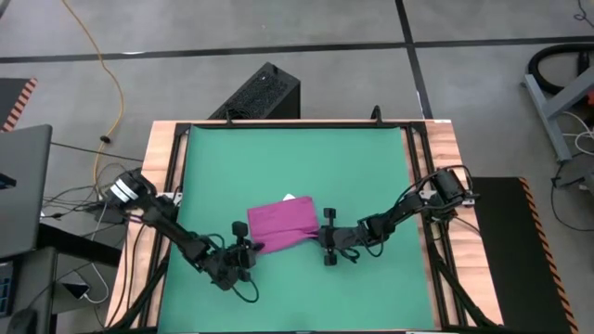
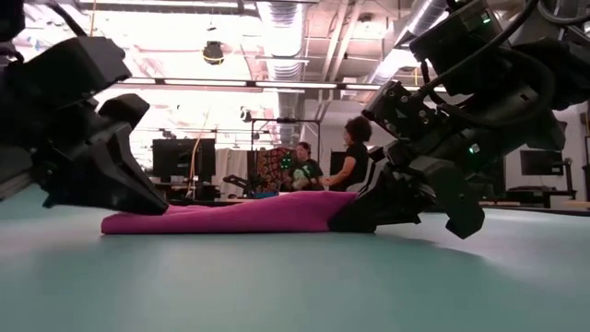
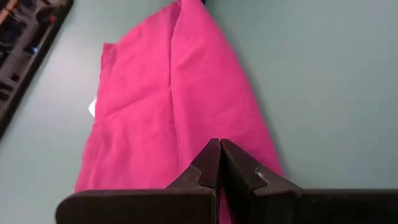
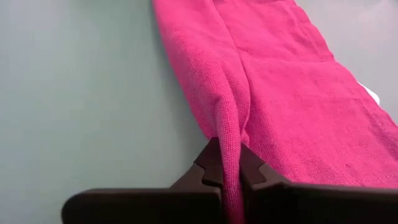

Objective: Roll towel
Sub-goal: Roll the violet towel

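The magenta towel (image 1: 283, 227) lies folded over in several layers on the green mat (image 1: 297, 158), its white tag (image 1: 290, 198) at the far edge. My right gripper (image 1: 327, 239) is at the towel's right end, shut on a ridge of cloth (image 4: 227, 134). My left gripper (image 1: 247, 250) is at the towel's left near corner, with its fingers (image 3: 219, 152) shut and no cloth showing between them. In the low view the towel (image 2: 230, 214) lies flat between the two grippers. My left gripper has its shut fingertips (image 3: 211, 158) over the towel's near edge at the left end, slanting down; I cannot tell whether they touch the cloth. My right gripper pinches a raised fold of the towel (image 4: 229, 146) between its two fingers, at the right end near the near edge. The fingers slant down from the table's right. The rest of the towel lies on the mat.
The mat lies on a wooden table with black rails (image 1: 419, 176) along both sides. A black box (image 1: 264, 93) stands on the floor beyond the far edge. Two people (image 2: 323, 166) sit in the room behind. Bare mat lies far and near of the towel.
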Action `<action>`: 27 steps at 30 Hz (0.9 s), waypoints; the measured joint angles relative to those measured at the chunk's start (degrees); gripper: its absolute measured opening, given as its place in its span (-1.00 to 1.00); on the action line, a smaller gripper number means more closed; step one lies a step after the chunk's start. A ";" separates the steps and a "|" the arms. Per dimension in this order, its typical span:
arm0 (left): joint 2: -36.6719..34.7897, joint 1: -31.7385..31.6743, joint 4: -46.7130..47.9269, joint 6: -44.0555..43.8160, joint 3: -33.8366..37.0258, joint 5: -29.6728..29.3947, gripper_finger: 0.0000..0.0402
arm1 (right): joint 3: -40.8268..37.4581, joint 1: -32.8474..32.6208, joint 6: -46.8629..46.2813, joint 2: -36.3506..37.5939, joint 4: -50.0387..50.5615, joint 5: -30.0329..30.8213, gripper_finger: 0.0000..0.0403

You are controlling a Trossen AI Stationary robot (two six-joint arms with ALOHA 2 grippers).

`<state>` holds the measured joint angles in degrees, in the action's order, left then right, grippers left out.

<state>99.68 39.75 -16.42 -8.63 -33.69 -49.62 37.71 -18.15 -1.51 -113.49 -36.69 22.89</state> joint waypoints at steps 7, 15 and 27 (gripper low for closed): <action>0.72 -0.70 -0.33 -4.27 1.16 -0.55 -1.00 | 0.10 -0.49 -0.20 0.07 1.01 -1.48 -0.92; 0.74 -2.71 -1.84 -13.53 5.00 4.69 -1.00 | 0.11 0.39 -5.11 5.24 7.47 -8.02 -0.92; 0.76 -3.75 -5.82 -11.44 5.29 10.00 -1.00 | -0.13 8.38 -24.91 17.18 19.61 -29.30 -0.92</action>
<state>100.44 36.00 -22.24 -20.08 -28.40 -39.62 37.58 -9.78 -26.42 -96.32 -17.07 -6.40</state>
